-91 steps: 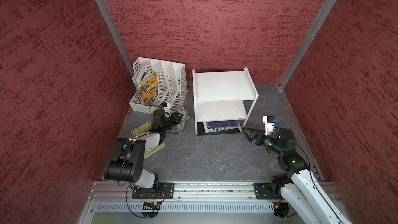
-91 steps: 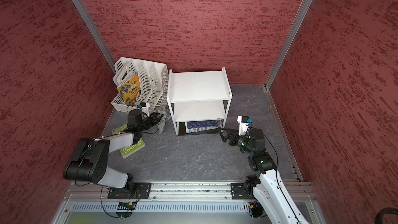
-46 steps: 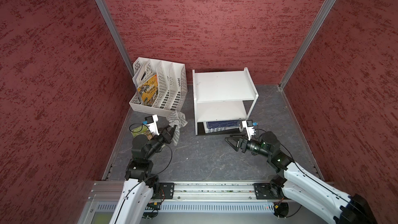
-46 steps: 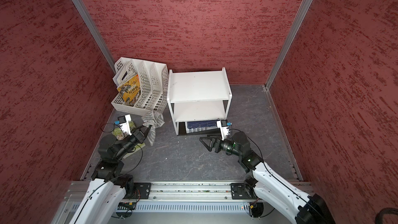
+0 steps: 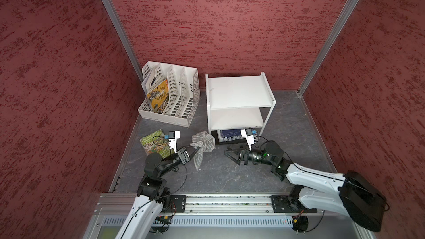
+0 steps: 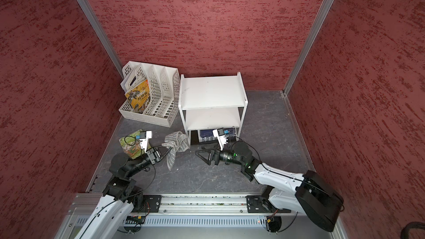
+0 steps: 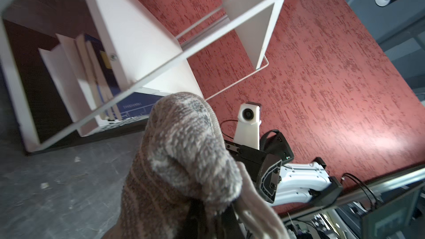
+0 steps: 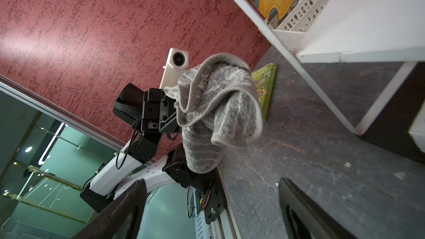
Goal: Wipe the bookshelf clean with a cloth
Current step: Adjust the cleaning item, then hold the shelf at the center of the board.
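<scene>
Left tool (image 5: 193,150) is clenched on an edge of the cloth (image 5: 203,142), which hangs bunched up from it. In both top views that's a bit left of centre frame, just beside the bookshelf (image 5: 236,90) and its lower-left corner. Right tool (image 5: 231,157) is spread wide, holding nothing, pointed at the cloth. Green book (image 5: 150,142) lies flat on the counter (image 5: 230,180), left of the cloth.

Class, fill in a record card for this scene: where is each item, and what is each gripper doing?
Cloth: bunched, hanging from left gripper, near bookshelf's front
Left gripper: shut on cloth
Right gripper: open, empty, facing cloth
Bookshelf: upright by back wall; blue book on lowest tier
Green book: flat on table
</scene>
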